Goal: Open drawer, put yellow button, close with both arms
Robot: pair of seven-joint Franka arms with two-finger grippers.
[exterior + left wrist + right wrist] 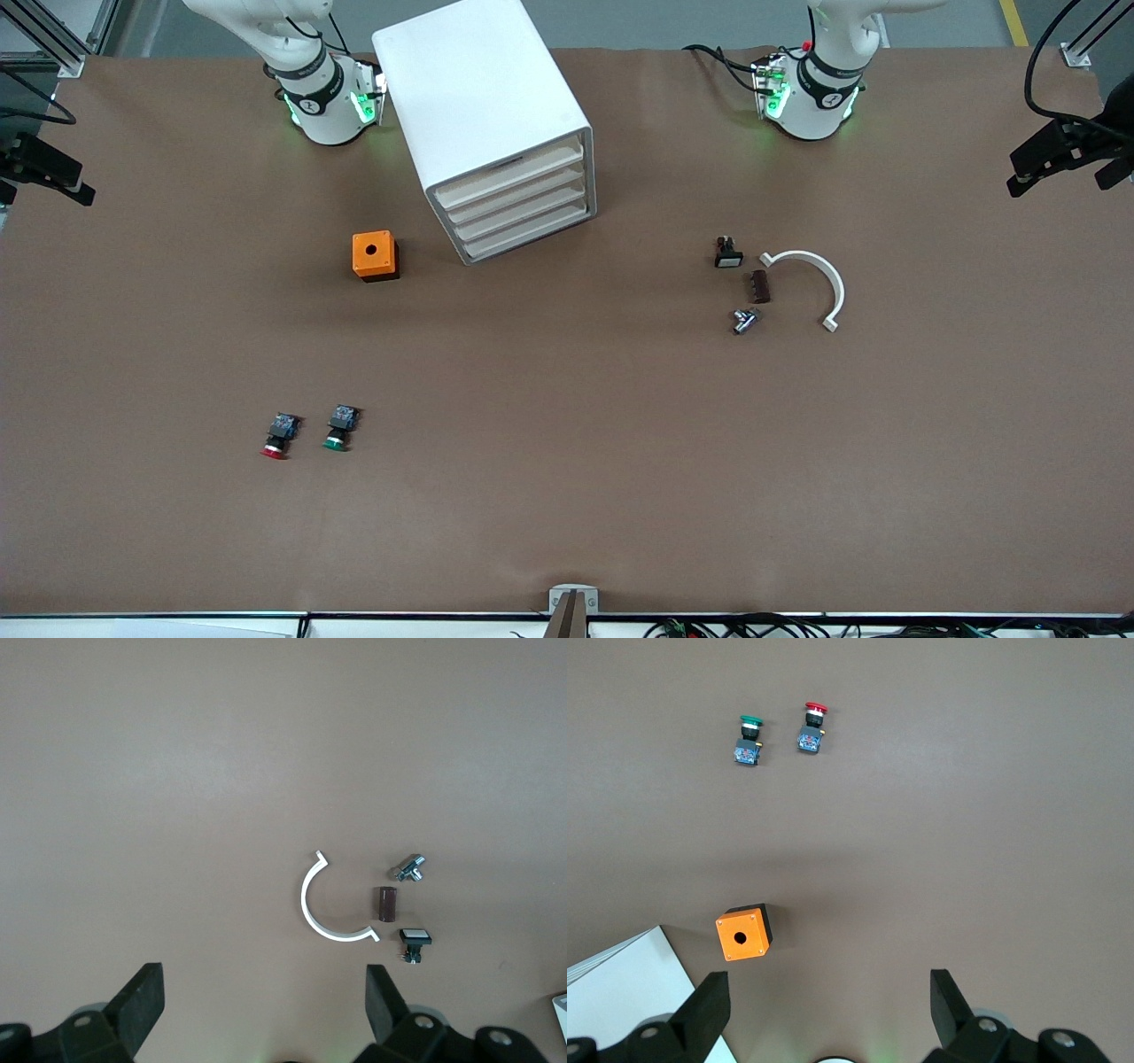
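The white cabinet (483, 89) stands near the right arm's base, and a corner of it shows in the right wrist view (629, 992). Its uppermost drawer (514, 170) is shut, like the three below it. The yellow button shows in no view. Both arms are drawn back at their bases, and their hands are at the side edges of the front view. My left gripper (264, 1005) is open and empty, high over bare table. My right gripper (828, 1010) is open and empty, high over the table beside the cabinet.
An orange box with a hole (375, 255) (742, 935) sits beside the cabinet. Red-capped (280, 436) (812, 726) and green-capped (339, 427) (749, 738) switches lie nearer the front camera. Toward the left arm's end lie a white arc (837, 288) (306, 904), brown block (760, 286), metal fitting (744, 320) and small black switch (727, 253).
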